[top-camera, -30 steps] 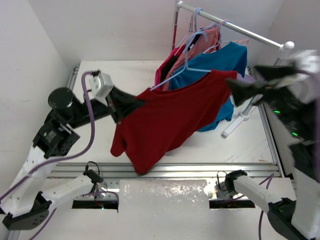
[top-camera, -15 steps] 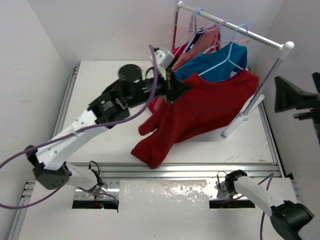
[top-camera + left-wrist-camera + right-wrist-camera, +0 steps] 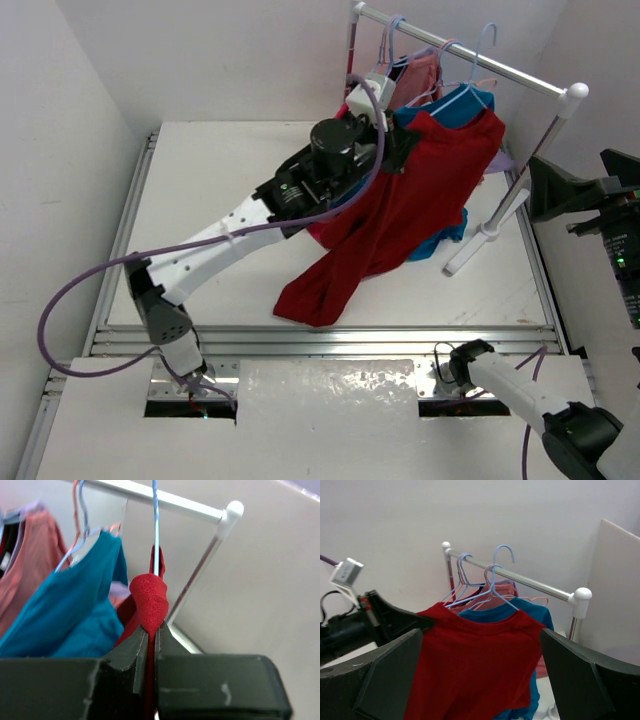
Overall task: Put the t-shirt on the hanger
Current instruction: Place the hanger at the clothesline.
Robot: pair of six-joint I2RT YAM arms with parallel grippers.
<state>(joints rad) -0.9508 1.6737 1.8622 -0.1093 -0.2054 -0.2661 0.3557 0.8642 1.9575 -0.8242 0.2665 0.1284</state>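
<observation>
The dark red t-shirt (image 3: 415, 205) hangs on the pale blue hanger (image 3: 462, 93), whose hook (image 3: 487, 45) rises beside the white rack rail (image 3: 470, 55). My left gripper (image 3: 398, 143) is shut on the shirt's shoulder; in the left wrist view the red cloth (image 3: 148, 600) is pinched between the jaws, with the hanger wire (image 3: 155, 530) running straight up from it. My right gripper (image 3: 580, 180) stands wide open at the right edge, apart from the shirt. Its view faces the t-shirt (image 3: 475, 670) and hanger (image 3: 492, 582) between its spread fingers (image 3: 390, 675).
On the same rail hang a teal shirt (image 3: 470, 100) and a salmon-pink shirt (image 3: 425, 68), on further hangers. The rack's upright (image 3: 510, 205) and foot (image 3: 465, 255) stand at the right of the table. White walls close in on the left and back.
The left arm has swung right and back, carrying the t-shirt on its hanger from mid-table to the rack. The right gripper has let go and drawn back to the right edge.
</observation>
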